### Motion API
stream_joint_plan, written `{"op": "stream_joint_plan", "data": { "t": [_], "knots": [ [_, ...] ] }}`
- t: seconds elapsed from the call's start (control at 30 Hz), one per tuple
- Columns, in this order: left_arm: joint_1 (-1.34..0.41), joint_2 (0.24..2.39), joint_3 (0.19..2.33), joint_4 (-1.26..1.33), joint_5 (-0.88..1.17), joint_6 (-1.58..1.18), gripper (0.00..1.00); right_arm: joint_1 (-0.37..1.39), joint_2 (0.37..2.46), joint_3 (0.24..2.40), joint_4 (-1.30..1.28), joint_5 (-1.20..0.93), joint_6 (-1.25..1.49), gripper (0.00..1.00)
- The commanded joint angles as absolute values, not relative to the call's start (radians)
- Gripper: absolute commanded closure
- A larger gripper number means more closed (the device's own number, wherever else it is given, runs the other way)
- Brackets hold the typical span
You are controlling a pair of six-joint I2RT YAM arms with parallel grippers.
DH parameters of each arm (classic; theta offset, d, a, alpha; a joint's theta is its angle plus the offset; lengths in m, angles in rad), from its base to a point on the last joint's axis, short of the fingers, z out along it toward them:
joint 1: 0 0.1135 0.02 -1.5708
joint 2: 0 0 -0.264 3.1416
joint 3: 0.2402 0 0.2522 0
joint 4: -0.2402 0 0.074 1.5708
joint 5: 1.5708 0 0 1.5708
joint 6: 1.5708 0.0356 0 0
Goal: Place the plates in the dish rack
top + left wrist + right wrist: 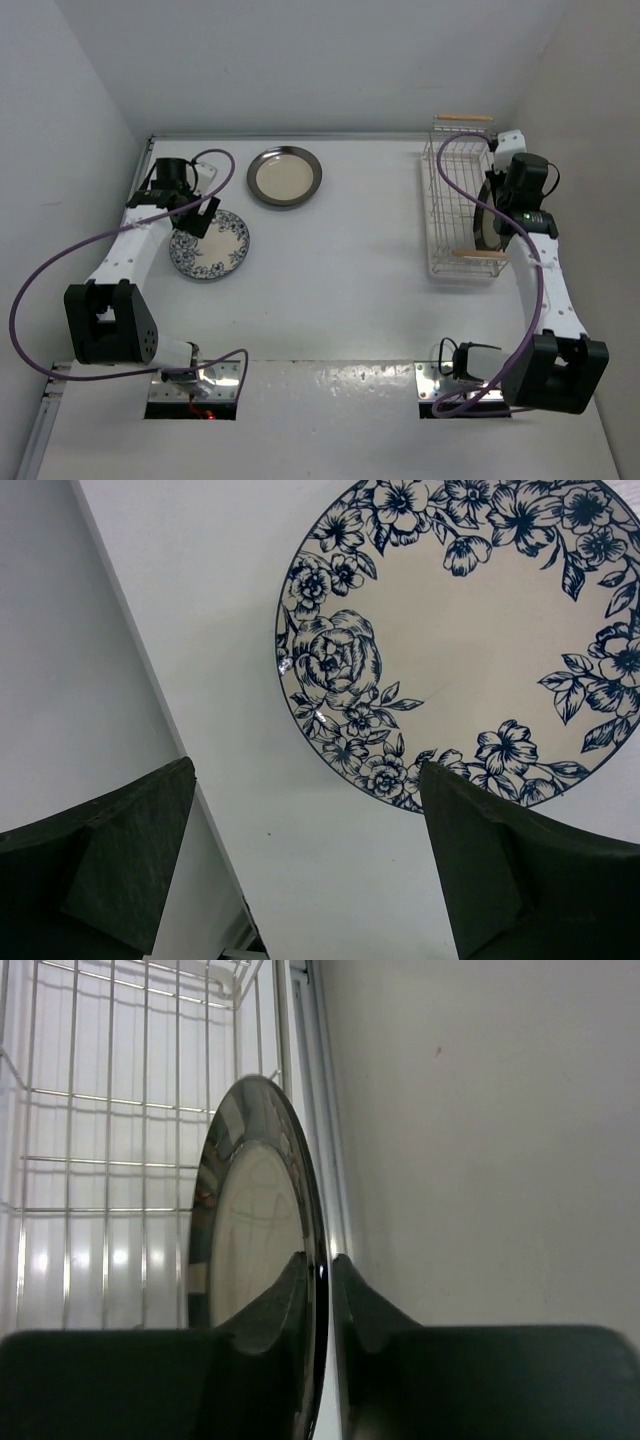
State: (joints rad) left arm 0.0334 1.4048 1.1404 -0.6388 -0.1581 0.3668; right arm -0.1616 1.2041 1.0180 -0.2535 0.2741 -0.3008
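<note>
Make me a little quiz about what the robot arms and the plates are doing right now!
1. True or false: the left gripper is open, close to the blue plate.
2. What is the right gripper letting go of? A: a plate standing on edge. B: a cup. C: nothing.
3. How many plates lie flat on the table?

Key
1. True.
2. A. Its fingers are opening around the rim, with the rack wires just behind.
3. Two: the blue plate and the dark-rimmed plate.
</note>
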Motion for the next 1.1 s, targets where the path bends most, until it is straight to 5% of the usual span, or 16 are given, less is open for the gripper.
{"op": "stream_joint_plan", "data": {
  "t": [0.0,0.03,0.1,0.13,0.37,0.63,0.87,1.07],
  "knots": [
    [0.025,1.373,1.123,-0.617,-0.167,0.377,0.01,-0.176,1.175,0.977,-0.153,0.236,-0.29,0.82],
    [0.037,1.373,1.111,-0.617,-0.155,0.377,0.01,-0.178,1.174,0.967,-0.149,0.218,-0.278,0.64],
    [0.052,1.403,1.111,-0.632,-0.106,0.377,0.01,-0.186,1.164,0.959,-0.144,0.197,-0.27,0.53],
    [0.075,1.422,1.111,-0.655,-0.095,0.377,0.01,-0.187,1.164,0.959,-0.146,0.199,-0.262,0.39],
    [0.309,1.597,1.161,-0.681,0.009,0.354,0.01,-0.187,1.144,1.017,-0.193,0.137,-0.241,0.15],
    [0.453,1.801,1.213,-0.681,0.179,0.354,0.01,-0.1,1.109,1.14,-0.259,0.155,-0.218,0.06],
    [0.474,1.926,1.272,-0.759,0.439,0.405,0.22,0.045,1.036,1.117,-0.279,0.161,-0.242,0.04],
    [0.502,1.963,1.301,-0.805,0.526,0.434,0.27,0.127,0.997,1.088,-0.308,0.167,-0.245,0.04]
  ]
}}
